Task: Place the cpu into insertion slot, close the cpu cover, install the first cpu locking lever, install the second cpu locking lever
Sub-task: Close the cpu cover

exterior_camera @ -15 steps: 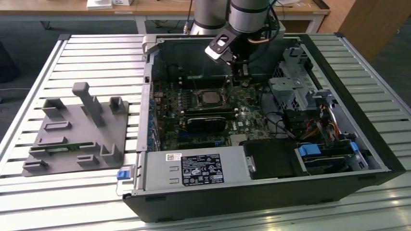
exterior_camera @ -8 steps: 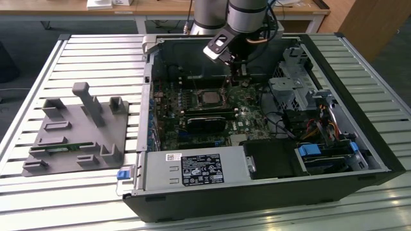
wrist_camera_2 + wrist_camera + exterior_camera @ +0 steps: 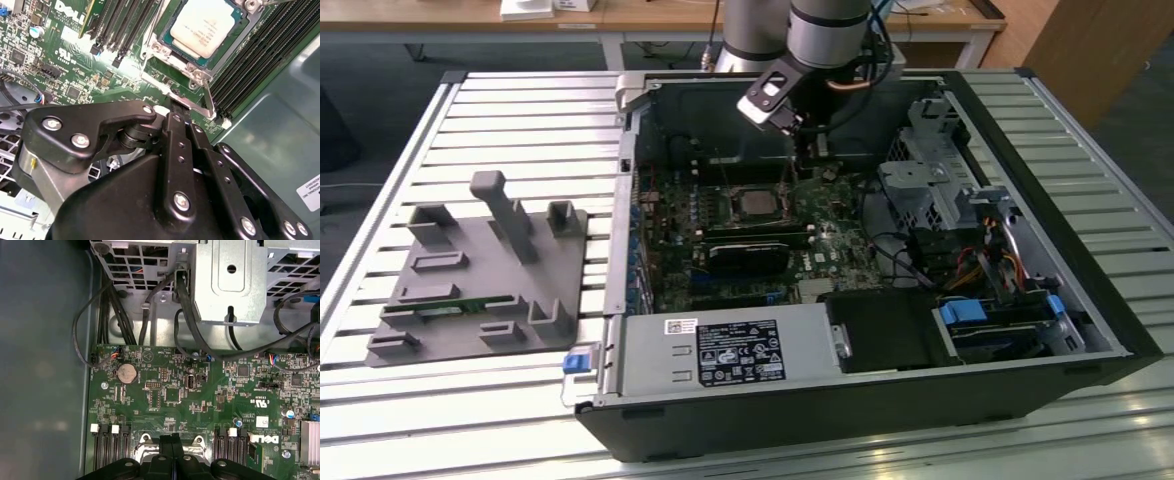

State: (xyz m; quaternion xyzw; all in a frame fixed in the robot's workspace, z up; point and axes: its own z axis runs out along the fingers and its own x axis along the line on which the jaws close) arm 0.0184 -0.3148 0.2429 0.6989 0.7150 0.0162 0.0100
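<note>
Already, the chip (image 3: pixel 206 24) lay seated in its socket (image 3: pixel 728 204) on the green board (image 3: pixel 175 390), framed by the closed silver cover (image 3: pixel 172 56). The hand (image 3: pixel 176 111) hung low just beside that socket, clenched, its tips touching a thin silver lever (image 3: pixel 202 97) at the cover's edge; whether they pinched it could not be told. The open case (image 3: pixel 854 410) stood on the slatted desk (image 3: pixel 520 120).

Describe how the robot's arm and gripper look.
The arm is a silver-grey round tube with a darker band at the joint. A thin orange cable loops beside its wrist, and a pale block sits on the wrist's side. The gripper is matte black, built of flat bars pinned with silver screws, and narrows to two slim fingers.
</note>
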